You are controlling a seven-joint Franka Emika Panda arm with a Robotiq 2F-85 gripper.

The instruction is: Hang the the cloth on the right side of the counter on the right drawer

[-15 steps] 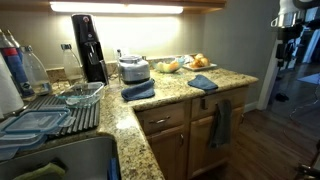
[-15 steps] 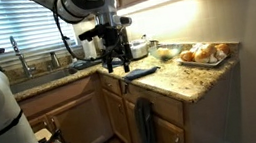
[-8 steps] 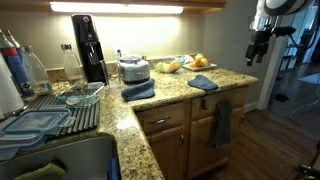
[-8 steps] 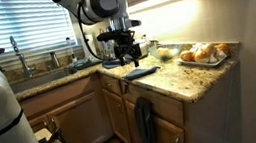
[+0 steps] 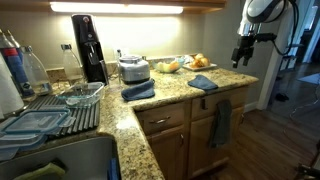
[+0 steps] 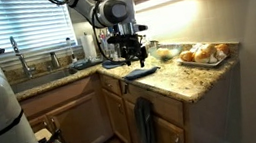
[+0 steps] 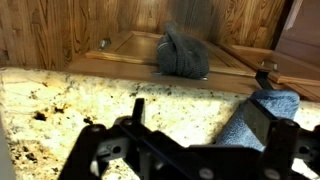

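Note:
The slate-blue cloth (image 5: 203, 82) lies flat on the speckled granite counter (image 5: 170, 95) near its right end, above the right drawer (image 5: 230, 95). It also shows in the other exterior view (image 6: 140, 73) and at the right of the wrist view (image 7: 262, 112). My gripper (image 5: 243, 55) hangs above the counter's end, just over the cloth in an exterior view (image 6: 134, 55). Its jaws (image 7: 200, 128) are open and empty, with the right finger next to the cloth.
A darker navy cloth (image 5: 138, 90) lies further left on the counter. A grey-teal towel (image 5: 220, 122) hangs on the cabinet front below, also in the wrist view (image 7: 182, 55). A fruit tray (image 6: 205, 56), a pot (image 5: 133, 69) and a dish rack (image 5: 50, 115) stand around.
The arm has swung across from the room side toward the counter's end. The gripper now hangs lower, over bare counter beside the slate-blue cloth. The cloths have not moved.

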